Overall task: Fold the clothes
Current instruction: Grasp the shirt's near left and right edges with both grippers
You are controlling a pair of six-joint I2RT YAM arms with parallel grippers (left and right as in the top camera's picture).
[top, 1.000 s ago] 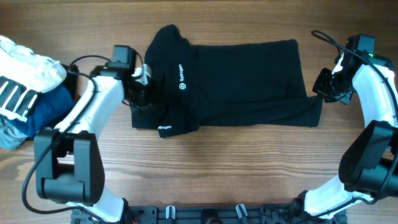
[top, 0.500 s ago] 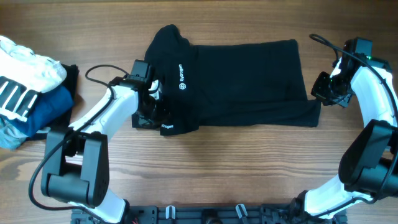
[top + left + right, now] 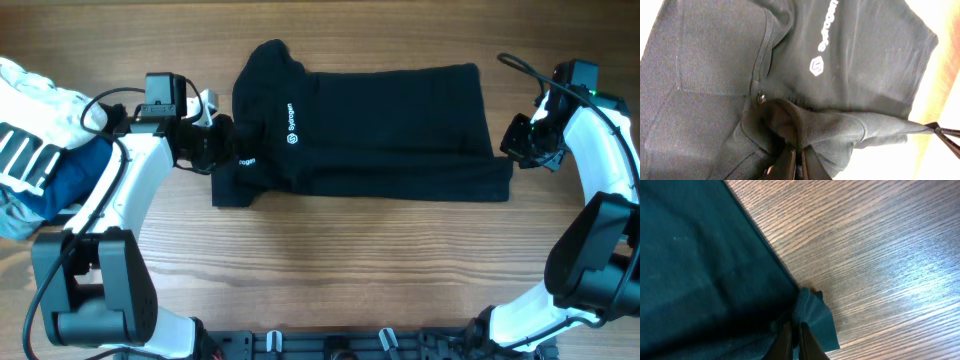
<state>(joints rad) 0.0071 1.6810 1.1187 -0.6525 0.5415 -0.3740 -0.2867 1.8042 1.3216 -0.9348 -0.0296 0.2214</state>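
The black T-shirt (image 3: 380, 130) lies folded lengthwise across the middle of the wooden table, white logo lettering near its left end. My left gripper (image 3: 222, 150) is shut on a pinch of the shirt's left sleeve fabric (image 3: 805, 131), lifted a little off the table. My right gripper (image 3: 518, 150) is shut on the shirt's lower right corner (image 3: 812, 312), at the fabric's edge over bare wood. The logo (image 3: 816, 65) shows in the left wrist view.
A white garment with black stripes (image 3: 30, 130) lies on a blue folded garment (image 3: 70, 180) at the table's left edge. Bare wooden table (image 3: 380, 270) lies in front of the shirt.
My left gripper has pulled the sleeve fabric back to the left and away from the front edge, so the lower left flap is drawn out. The right gripper has held still.
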